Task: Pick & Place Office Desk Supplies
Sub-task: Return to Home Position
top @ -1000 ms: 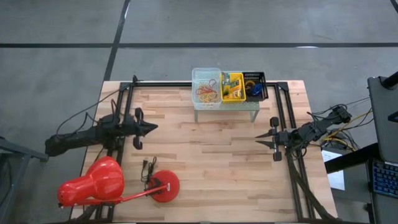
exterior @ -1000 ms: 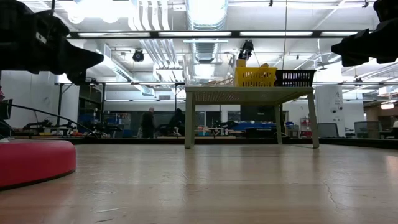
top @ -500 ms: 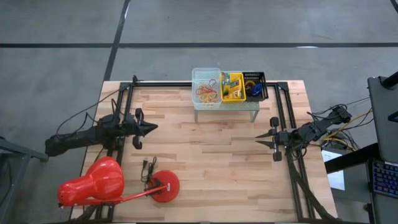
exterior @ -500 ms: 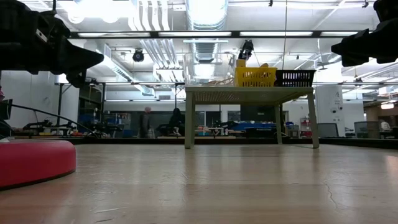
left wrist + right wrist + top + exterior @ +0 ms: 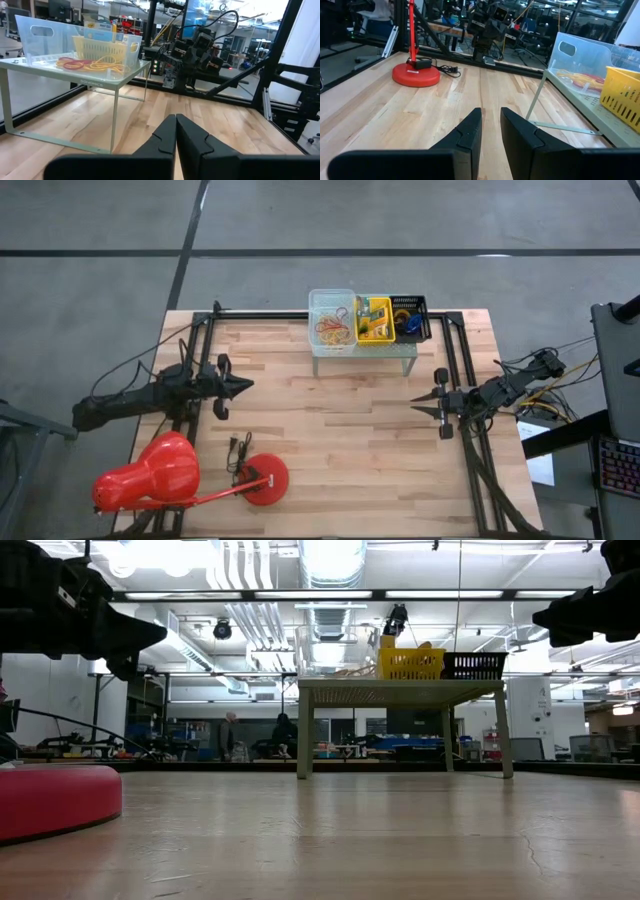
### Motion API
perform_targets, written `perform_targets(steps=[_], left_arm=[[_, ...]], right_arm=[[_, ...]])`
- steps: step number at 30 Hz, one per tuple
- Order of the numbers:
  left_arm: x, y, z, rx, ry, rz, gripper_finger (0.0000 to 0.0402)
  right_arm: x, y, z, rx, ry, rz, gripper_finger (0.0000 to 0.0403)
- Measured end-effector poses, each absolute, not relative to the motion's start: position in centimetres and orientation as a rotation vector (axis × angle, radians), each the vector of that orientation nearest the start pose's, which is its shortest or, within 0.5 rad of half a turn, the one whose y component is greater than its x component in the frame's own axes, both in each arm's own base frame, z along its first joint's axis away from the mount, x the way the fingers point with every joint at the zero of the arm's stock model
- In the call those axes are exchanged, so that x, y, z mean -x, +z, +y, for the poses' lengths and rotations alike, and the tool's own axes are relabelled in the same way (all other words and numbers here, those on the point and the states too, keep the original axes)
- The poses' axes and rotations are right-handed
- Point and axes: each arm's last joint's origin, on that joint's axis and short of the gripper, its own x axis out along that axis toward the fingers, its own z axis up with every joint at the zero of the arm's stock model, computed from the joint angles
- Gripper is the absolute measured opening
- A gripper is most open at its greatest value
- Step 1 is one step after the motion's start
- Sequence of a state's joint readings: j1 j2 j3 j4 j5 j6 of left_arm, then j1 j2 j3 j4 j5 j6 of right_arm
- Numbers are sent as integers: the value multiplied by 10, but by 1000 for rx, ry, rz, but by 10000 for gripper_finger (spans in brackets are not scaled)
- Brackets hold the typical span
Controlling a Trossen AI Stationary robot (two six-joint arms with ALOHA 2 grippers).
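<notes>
1. A pale green perforated metal shelf [image 5: 365,352] stands at the far edge of the wooden table [image 5: 330,440].
2. On it, side by side, are a clear rubber-band bin [image 5: 332,320], a yellow mesh crayon bin [image 5: 374,320] and a black mesh bin [image 5: 410,317].
3. The left gripper [image 5: 245,385] hovers at the table's left; its wrist view shows the fingers touching.
4. The right gripper [image 5: 415,402] hovers at the table's right; its wrist view shows a narrow gap between the fingers.

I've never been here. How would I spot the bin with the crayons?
Find the pale green shelf at the far middle edge of the wooden table. Three bins sit on it in a row, and the crayon bin is the middle one. It is the only yellow one, between a transparent bin of rubber bands and a black bin.
</notes>
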State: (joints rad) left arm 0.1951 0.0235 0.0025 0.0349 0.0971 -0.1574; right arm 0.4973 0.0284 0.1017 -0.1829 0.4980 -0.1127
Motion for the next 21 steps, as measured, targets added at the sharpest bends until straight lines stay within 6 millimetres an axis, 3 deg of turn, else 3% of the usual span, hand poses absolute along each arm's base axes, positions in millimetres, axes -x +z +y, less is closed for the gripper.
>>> perform_targets(steps=[21], left_arm=[[-98, 166, 16, 155, 97, -21, 17]], right_arm=[[-85, 178, 30, 93, 10, 99, 63]])
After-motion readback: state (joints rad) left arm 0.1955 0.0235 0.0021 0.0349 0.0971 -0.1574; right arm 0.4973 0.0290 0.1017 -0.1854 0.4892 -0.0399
